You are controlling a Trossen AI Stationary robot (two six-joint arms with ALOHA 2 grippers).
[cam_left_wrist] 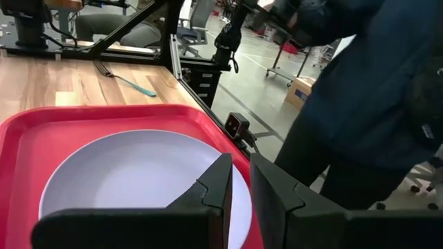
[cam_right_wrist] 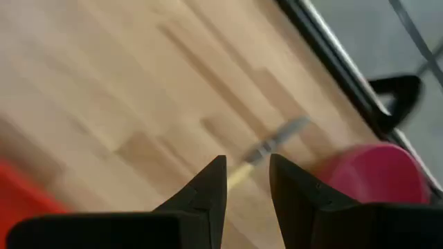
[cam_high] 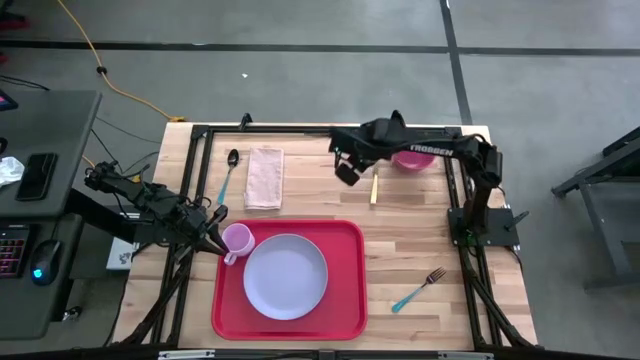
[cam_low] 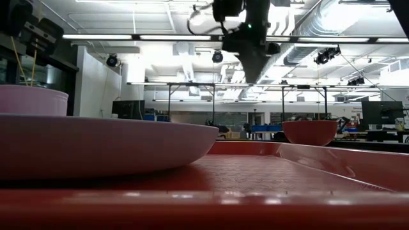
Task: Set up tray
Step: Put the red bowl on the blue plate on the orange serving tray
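left gripper (cam_high: 216, 232) at tray (cam_high: 350, 300) edge, by cup (cam_high: 237, 239)

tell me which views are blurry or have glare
Right wrist view is motion-smeared: the knife and pink bowl look soft. Low view blurs the near tray rim and plate, with bright ceiling lights. High and left wrist views are sharp.

We see a folded cloth (cam_high: 265, 177) beside a teal-handled spoon (cam_high: 228, 175) at the table's far side. A yellow-handled knife (cam_high: 374, 188) lies near a pink bowl (cam_high: 411, 159), and a teal-handled fork (cam_high: 419, 289) lies apart toward the right.
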